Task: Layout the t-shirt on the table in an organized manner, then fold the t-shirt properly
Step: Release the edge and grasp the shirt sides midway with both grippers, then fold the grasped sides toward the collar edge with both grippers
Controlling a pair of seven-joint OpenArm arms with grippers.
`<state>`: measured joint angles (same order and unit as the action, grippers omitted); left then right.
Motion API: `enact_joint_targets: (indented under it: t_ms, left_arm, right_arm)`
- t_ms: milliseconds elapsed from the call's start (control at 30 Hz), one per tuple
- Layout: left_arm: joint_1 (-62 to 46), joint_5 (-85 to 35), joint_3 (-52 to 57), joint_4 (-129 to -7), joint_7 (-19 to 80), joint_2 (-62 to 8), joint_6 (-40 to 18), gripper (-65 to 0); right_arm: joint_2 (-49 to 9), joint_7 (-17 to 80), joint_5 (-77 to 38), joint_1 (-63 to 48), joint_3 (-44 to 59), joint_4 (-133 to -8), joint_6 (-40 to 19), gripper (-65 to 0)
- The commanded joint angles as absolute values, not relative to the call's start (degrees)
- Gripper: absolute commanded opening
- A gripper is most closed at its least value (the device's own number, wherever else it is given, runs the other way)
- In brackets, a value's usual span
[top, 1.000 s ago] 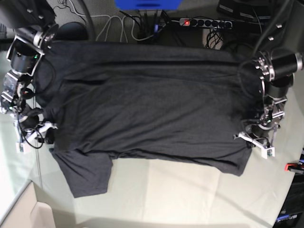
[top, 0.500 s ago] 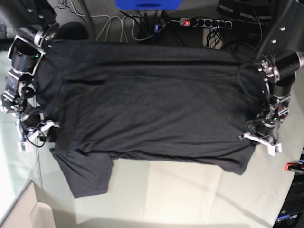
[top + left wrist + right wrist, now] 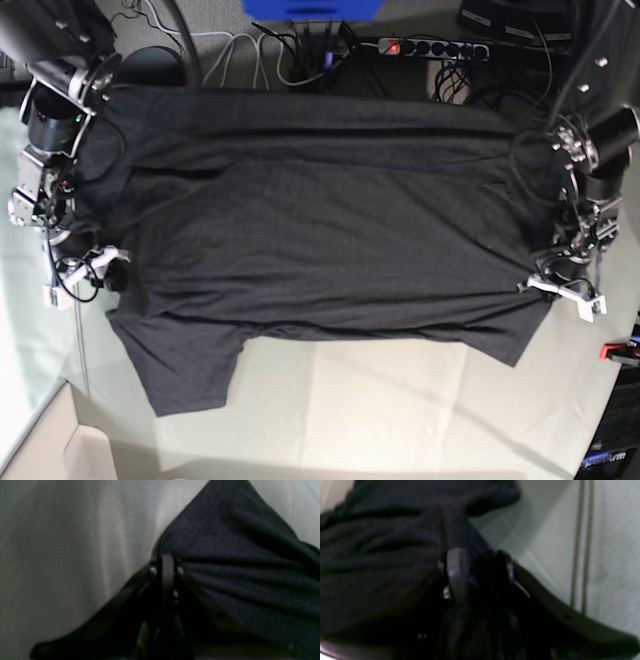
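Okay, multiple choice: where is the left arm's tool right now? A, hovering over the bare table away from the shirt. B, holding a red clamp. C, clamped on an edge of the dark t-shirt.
C: in the left wrist view the left tool is pinched shut on the t-shirt, with folds radiating from it.

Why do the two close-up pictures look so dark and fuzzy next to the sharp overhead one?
Left wrist view: the left end effector sits too near the lens, a blurred black shape on soft t-shirt folds. Right wrist view: blurrier still, the right end effector smeared, only the table pale. Base view: evenly lit and sharp, though the dark t-shirt hides detail.
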<state>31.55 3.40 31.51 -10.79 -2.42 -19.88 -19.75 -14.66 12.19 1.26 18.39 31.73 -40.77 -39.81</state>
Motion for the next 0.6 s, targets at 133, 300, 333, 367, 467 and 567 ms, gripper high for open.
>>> enact_joint_targets:
  t_ms: [133, 300, 333, 367, 467, 567]
  left_arm:
    - [32.6, 3.3, 31.7, -14.3, -2.9, -20.6, -18.8, -65.0]
    - [32.6, 3.3, 31.7, -14.3, -2.9, -20.4, -18.8, -65.0]
    - [32.6, 3.3, 31.7, -14.3, -2.9, -20.4, -18.8, -65.0]
    - [32.6, 3.3, 31.7, -14.3, -2.9, -20.4, -18.8, -65.0]
    - [32.6, 3.3, 31.7, -14.3, -2.9, -19.6, -18.8, -65.0]
    - [32.6, 3.6, 31.3, -14.3, -2.9, -19.2, -18.8, -65.0]
  right_arm:
    - [-15.6, 10.6, 0.4, 20.0, 31.7, -41.6, -40.0, -43.5]
    - [-15.5, 10.6, 0.4, 20.1, 31.7, -39.3, -40.0, -44.1]
    - [-15.6, 10.6, 0.4, 20.1, 31.7, -38.5, -40.0, -45.0]
    - [-15.6, 10.5, 0.4, 20.1, 31.7, -37.8, -40.0, -46.7]
    - [-15.7, 10.5, 0.4, 20.1, 31.7, -37.4, -40.0, -60.8]
    - [-15.7, 10.9, 0.4, 20.0, 31.6, -37.7, -40.0, -65.0]
